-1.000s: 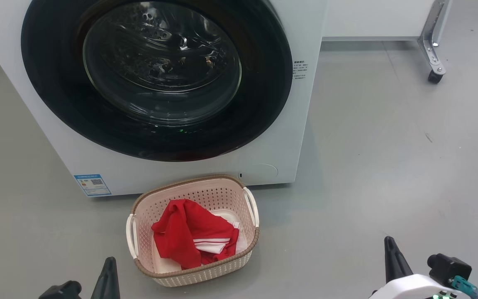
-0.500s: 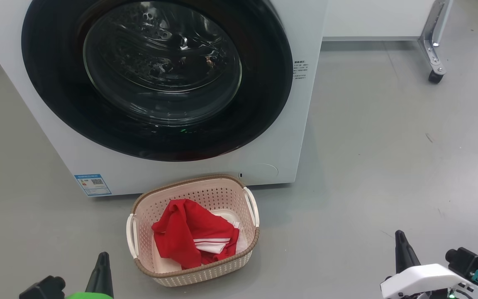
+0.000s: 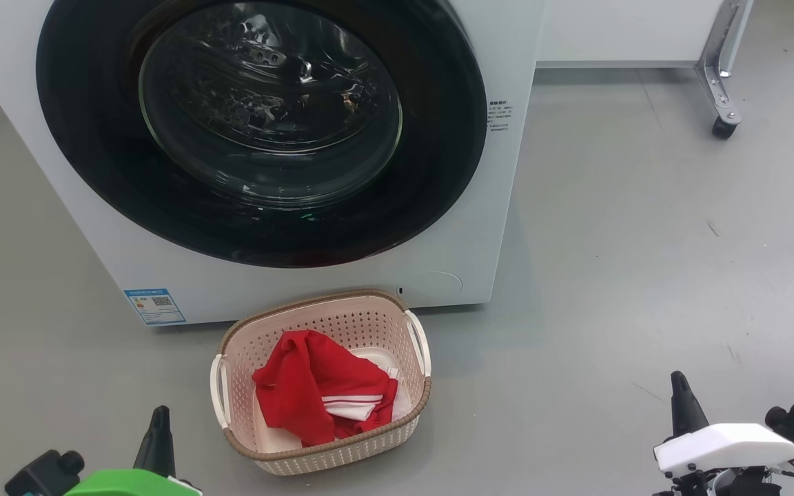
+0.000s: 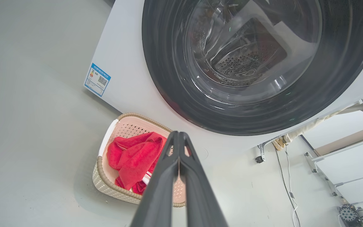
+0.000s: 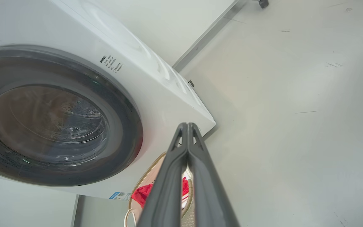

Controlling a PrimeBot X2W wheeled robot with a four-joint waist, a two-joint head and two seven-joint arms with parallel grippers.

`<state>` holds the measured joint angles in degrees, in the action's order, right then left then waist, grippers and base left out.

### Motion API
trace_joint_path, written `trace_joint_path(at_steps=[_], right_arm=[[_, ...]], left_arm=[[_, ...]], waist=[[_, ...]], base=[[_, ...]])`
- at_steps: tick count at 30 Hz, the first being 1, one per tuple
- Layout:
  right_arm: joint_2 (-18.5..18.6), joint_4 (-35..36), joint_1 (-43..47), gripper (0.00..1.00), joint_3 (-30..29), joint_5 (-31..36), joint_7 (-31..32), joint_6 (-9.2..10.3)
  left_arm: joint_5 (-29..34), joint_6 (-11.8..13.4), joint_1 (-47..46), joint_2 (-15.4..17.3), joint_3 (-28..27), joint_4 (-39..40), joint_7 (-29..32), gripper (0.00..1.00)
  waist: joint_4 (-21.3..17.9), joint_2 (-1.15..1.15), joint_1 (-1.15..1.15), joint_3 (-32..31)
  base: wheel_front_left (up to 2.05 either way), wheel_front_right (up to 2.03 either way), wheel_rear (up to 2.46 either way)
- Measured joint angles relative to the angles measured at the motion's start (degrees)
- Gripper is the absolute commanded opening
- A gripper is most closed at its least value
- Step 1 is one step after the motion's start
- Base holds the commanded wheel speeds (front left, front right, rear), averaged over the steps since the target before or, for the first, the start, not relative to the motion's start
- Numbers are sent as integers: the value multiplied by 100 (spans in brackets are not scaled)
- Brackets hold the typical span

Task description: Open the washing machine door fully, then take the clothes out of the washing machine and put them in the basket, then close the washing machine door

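Both arms low. My left pincer (image 3: 159, 417) was clenched with nothing between its fingers, and my right pincer (image 3: 677, 384) was likewise clenched and empty. The basket (image 3: 328, 300) sat on the floor between the two, nearer the left one and just ahead of its tip, with the red clothes (image 3: 307, 393) heaped inside. Beyond it, ahead of both pincers, the washing machine door (image 3: 438, 151) lay flush against the washing machine (image 3: 500, 234), closed.
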<state>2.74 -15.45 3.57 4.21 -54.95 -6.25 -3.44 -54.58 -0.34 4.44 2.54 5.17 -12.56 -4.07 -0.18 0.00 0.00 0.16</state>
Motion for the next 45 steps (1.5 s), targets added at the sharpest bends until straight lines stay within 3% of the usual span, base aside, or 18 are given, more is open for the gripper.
trace_joint_path(at_steps=[45], right_arm=[[163,126,-528,0,-677,-3519,799,-172]], left_arm=[[-3401,-461,-605,38,-667,-94,756,0]], waist=[[16,0,0,-6]], base=[[0,0,0]])
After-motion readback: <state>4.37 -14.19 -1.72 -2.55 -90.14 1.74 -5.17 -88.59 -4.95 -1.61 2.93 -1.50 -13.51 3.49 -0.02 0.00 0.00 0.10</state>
